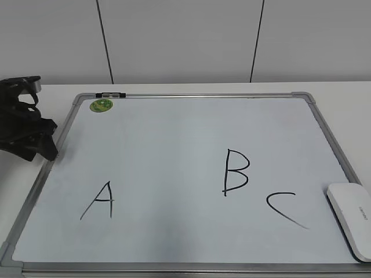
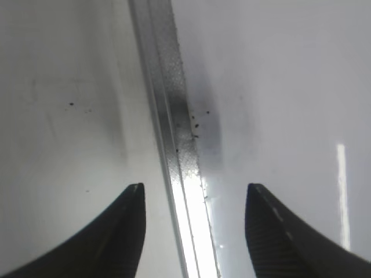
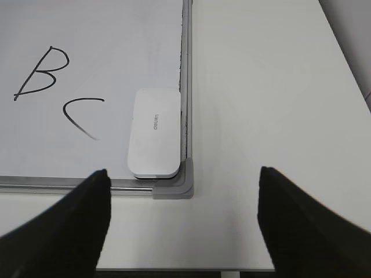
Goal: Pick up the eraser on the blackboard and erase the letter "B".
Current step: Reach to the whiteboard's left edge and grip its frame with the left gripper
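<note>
The white eraser (image 1: 351, 216) lies flat in the near right corner of the blackboard (image 1: 174, 133), and shows in the right wrist view (image 3: 155, 131). The black letter "B" (image 1: 235, 172) is right of the board's middle, with "C" (image 1: 285, 209) between it and the eraser; the "B" also shows in the right wrist view (image 3: 42, 72). My left gripper (image 1: 35, 130) is open and empty over the board's left frame (image 2: 174, 133), fingertips (image 2: 194, 194) either side of it. My right gripper (image 3: 182, 182) is open and empty, above the table just in front of the board's corner; it is out of the exterior view.
A black "A" (image 1: 99, 201) is at the board's near left. A round green sticker (image 1: 101, 105) and a small black clip (image 1: 110, 94) are at the far left corner. The white table (image 3: 272, 104) extends right of the board; its front edge is near my right gripper.
</note>
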Tool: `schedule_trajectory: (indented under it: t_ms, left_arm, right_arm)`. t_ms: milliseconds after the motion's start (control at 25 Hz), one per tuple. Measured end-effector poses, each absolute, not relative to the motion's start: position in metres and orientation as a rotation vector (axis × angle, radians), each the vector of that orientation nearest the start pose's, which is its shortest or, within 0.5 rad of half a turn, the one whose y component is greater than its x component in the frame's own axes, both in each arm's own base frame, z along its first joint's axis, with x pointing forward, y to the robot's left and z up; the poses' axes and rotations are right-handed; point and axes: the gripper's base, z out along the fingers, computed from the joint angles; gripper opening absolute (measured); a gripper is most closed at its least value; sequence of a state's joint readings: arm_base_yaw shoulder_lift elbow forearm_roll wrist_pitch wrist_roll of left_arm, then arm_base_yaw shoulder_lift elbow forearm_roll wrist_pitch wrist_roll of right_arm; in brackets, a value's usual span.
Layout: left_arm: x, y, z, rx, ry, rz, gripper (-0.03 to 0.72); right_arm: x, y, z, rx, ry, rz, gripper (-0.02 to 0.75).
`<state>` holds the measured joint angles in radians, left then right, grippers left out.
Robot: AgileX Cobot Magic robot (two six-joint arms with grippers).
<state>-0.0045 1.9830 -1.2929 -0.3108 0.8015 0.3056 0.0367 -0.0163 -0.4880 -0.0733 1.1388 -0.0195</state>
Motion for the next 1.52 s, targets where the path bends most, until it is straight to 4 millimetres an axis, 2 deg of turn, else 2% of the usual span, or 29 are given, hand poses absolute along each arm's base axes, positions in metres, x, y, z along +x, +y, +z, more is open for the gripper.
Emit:
schedule_trajectory:
  t_ms: [200,520,760,1520]
  left_arm:
    - [0.391,-0.018,0.148,0.155,2.953,-0.328,0.349]
    - [0.397,-0.011,0.141,0.157,2.972,-0.364,0.335]
    - [0.398,-0.011,0.134,0.162,2.986,-0.372,0.281]
    - [0.4,-0.011,0.124,0.162,3.002,-0.377,0.223]
  right_arm:
    - [-0.009,-0.006,0.268,-0.052,2.116,-0.079,0.587]
    - [-0.009,-0.006,0.268,-0.052,2.116,-0.079,0.586]
    - [-0.009,-0.006,0.268,-0.052,2.116,-0.079,0.587]
    - [-0.009,-0.006,0.268,-0.052,2.116,-0.079,0.587]
